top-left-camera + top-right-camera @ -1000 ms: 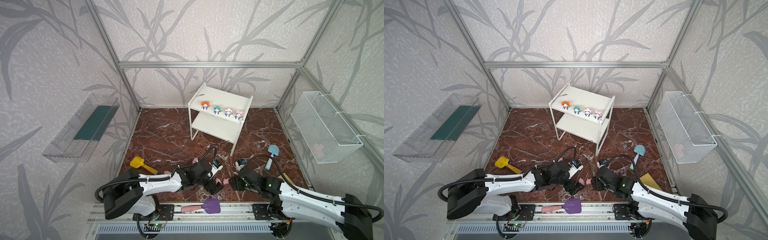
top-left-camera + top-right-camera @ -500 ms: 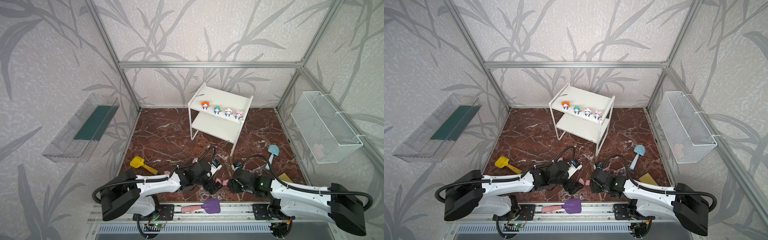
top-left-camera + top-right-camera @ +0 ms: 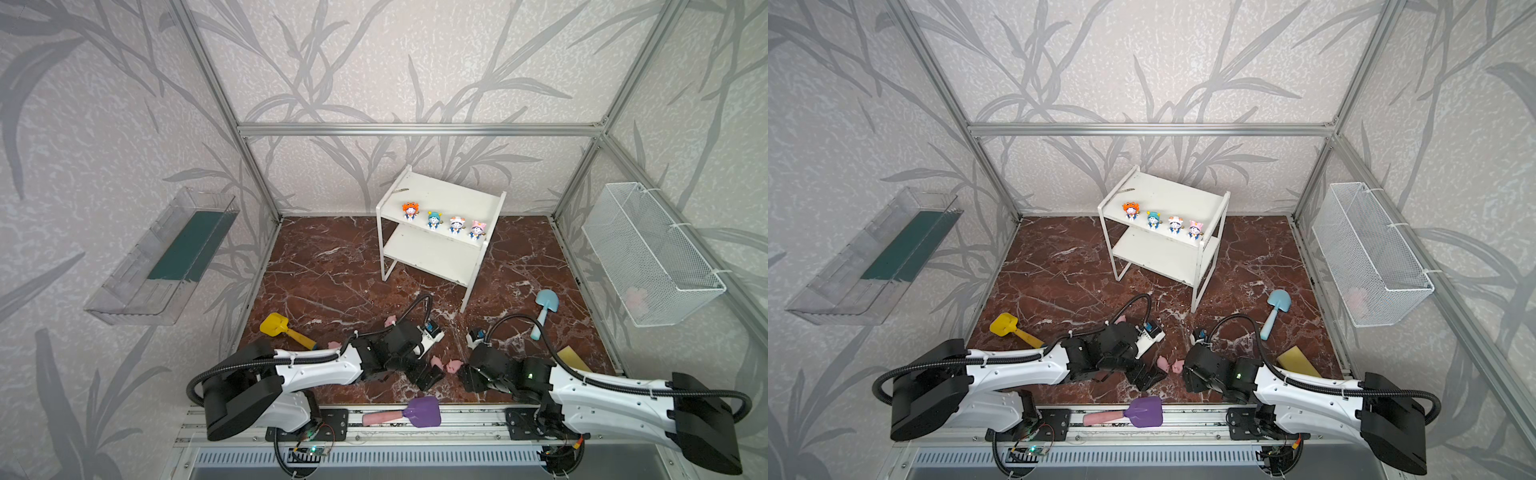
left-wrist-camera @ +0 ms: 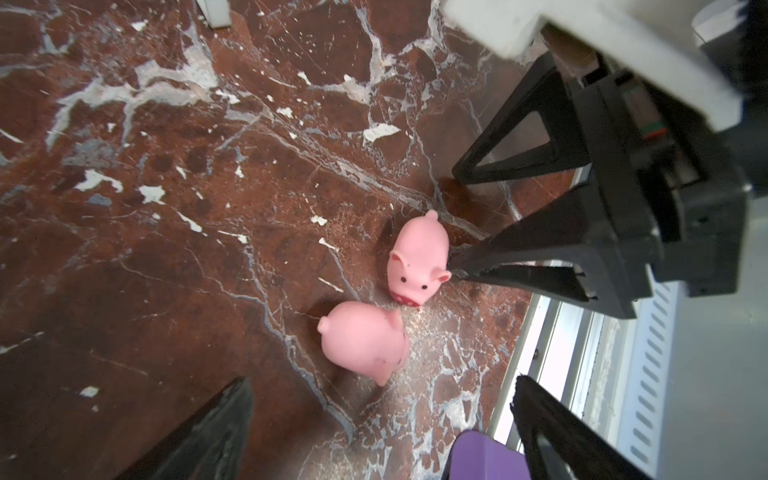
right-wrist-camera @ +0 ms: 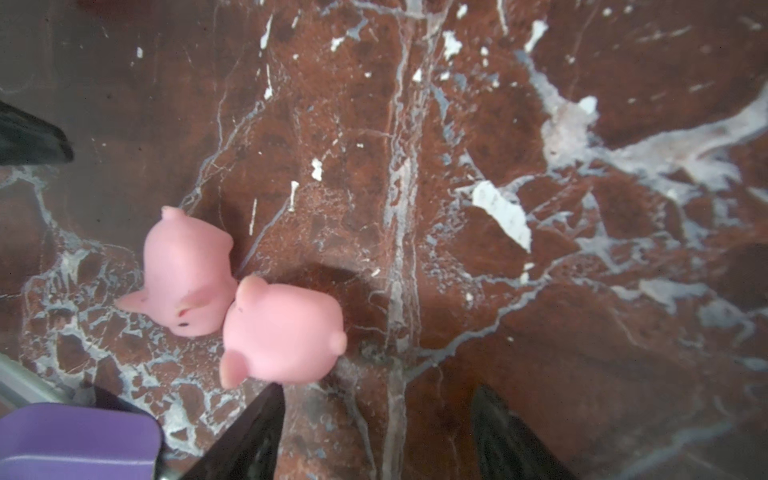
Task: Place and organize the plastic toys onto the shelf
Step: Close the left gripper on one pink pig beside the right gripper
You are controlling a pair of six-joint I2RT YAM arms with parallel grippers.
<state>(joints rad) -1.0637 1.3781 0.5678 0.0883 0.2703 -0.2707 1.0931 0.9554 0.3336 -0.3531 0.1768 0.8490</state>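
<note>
Presently, pink pigs touching on counter.
L pincer wide open, empty; R pincer partly open, empty.

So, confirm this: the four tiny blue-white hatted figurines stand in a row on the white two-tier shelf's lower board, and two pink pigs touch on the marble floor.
Wrong board: the four blue-white hatted figurines stand in a row on the upper board of the white two-tier shelf, as both top views show. The two pink pigs do touch on the marble floor.
</note>
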